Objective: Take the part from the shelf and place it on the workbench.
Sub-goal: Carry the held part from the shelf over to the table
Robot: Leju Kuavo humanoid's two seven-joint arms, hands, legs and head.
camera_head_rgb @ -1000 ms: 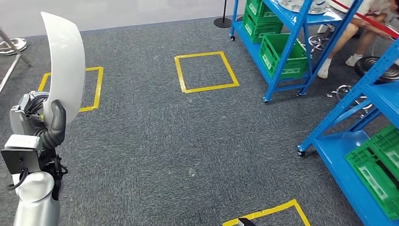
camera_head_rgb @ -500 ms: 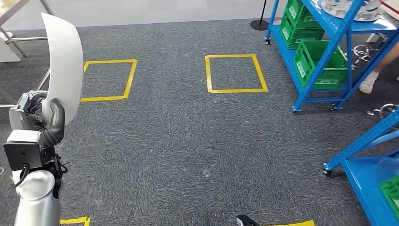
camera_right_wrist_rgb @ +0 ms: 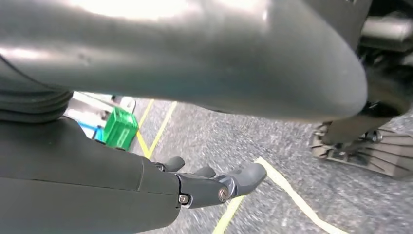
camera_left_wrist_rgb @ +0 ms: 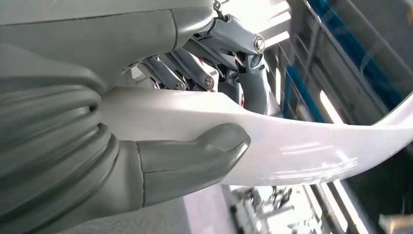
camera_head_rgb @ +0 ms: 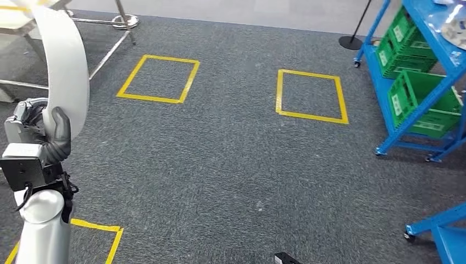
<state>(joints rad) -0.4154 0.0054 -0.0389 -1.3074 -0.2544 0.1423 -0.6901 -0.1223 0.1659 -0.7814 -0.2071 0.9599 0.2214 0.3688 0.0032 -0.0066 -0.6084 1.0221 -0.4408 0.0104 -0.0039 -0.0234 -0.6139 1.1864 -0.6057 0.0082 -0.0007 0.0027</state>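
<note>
The part (camera_head_rgb: 67,66) is a long, curved white panel. It stands upright at the left of the head view, held by my left hand (camera_head_rgb: 52,135) at its lower end. In the left wrist view the thick grey thumb (camera_left_wrist_rgb: 195,156) presses on one face of the white part (camera_left_wrist_rgb: 302,146) and the darker fingers (camera_left_wrist_rgb: 253,83) lie behind it. My right hand (camera_right_wrist_rgb: 214,187) hangs low over the carpet, its fingers stretched out with nothing in them. The blue shelf (camera_head_rgb: 439,60) stands at the far right.
Green crates (camera_head_rgb: 423,102) sit on the shelf's lower levels. Two yellow tape squares (camera_head_rgb: 159,80) (camera_head_rgb: 310,94) mark the grey carpet ahead, and a third corner (camera_head_rgb: 93,228) lies near my left arm. A metal table frame (camera_head_rgb: 110,47) stands at the top left. A black stand base (camera_head_rgb: 351,41) lies beside the shelf.
The camera has swung to the left: the shelves slid toward the right edge and a metal table frame came in at the top left. My left hand still holds the part.
</note>
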